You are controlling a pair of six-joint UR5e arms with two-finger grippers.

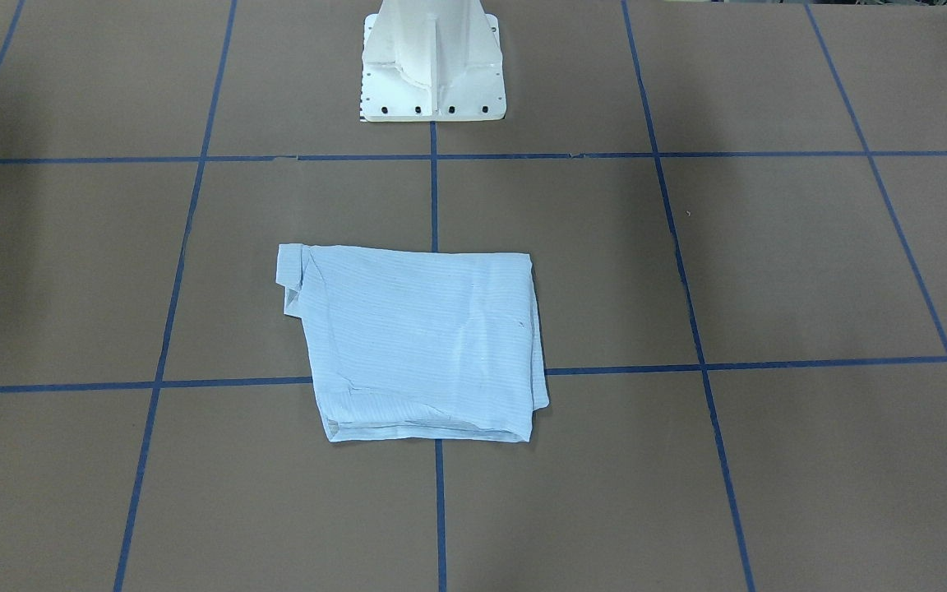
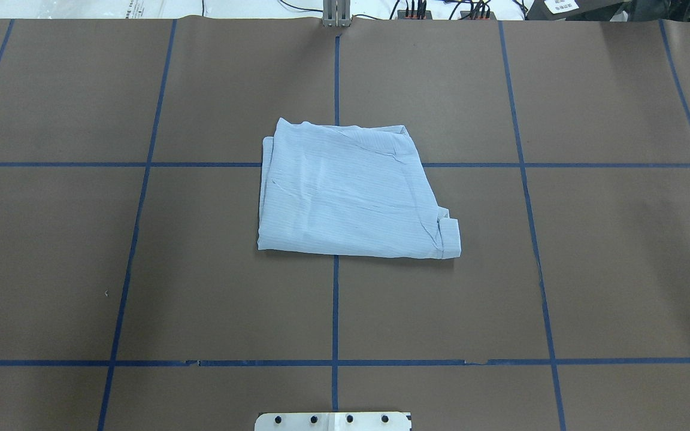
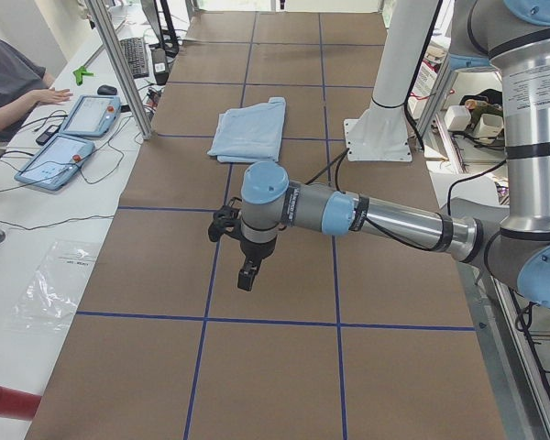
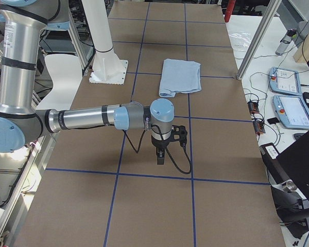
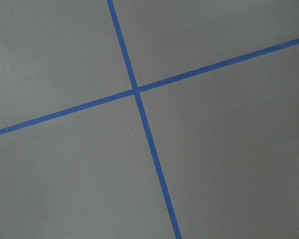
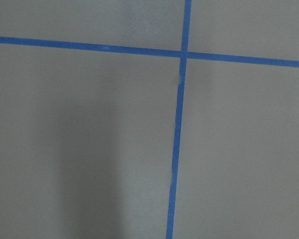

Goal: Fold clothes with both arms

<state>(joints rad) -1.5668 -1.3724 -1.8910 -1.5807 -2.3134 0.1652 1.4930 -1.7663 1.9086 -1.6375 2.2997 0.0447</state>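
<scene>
Extending level above the table (image 2: 81, 251), the left arm (image 3: 394, 220) and right arm (image 4: 87, 118) each turn the wrist down. The left gripper (image 3: 247, 275) and right gripper (image 4: 160, 156) point at the brown paper near opposite ends; whether their jaws are apart or together cannot be told. Mid-table, the shirt (image 2: 351, 191) is thin, light blue, finely striped cloth folded into a flat rough rectangle. It lies over crossing blue tape lines (image 5: 136, 90), well apart from both grippers.
</scene>
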